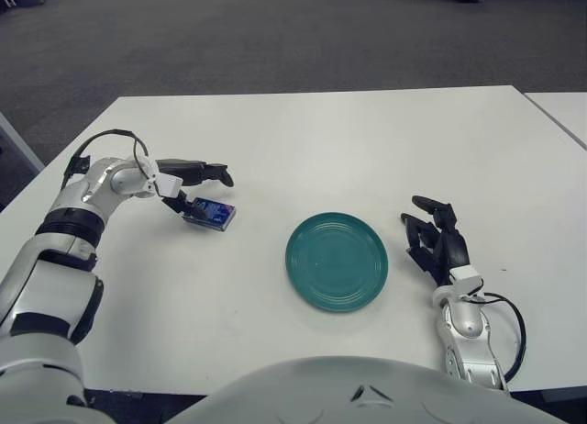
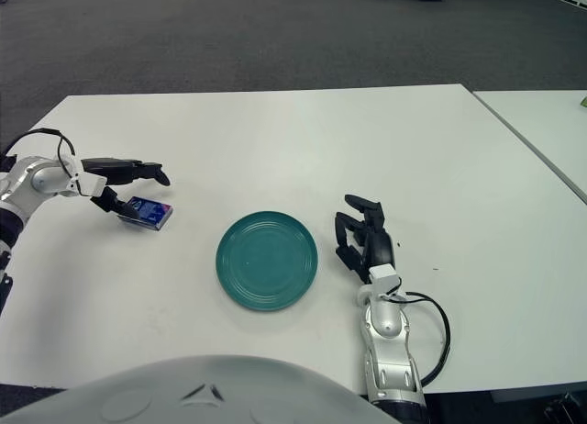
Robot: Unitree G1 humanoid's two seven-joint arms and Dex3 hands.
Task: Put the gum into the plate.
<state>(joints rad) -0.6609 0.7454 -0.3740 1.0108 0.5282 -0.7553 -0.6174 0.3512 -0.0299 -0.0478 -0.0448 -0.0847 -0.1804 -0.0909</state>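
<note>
Closest to the robot's body, the right hand [image 1: 437,243] shows near the front edge of the white bench [image 1: 367,149], just right of the teal plate [image 1: 337,262]. Its dark fingers are loosely spread, pointing away from the body, and hold nothing. A black cable loops beside its wrist at the bench's near right edge.

The plate lies flat a little right of centre, with nothing on it. Bare bench surface surrounds it on all sides, with a clear gap between its rim and the right hand, and a wider one on its left.

Further out and to the left, the gum [image 1: 209,214], a small blue packet, lies on the bench well apart from the plate. The left hand [image 1: 190,187] is at the packet's far left side: one lower finger reaches down to the packet's left end and seems to touch it, while the upper fingers stretch out straight above and beyond it. The hand is open and has no grip closed on the packet.

Beyond both, the bench runs bare to its far edge, then grey carpet. A second white surface shows at the far right, separated by a narrow gap.
</note>
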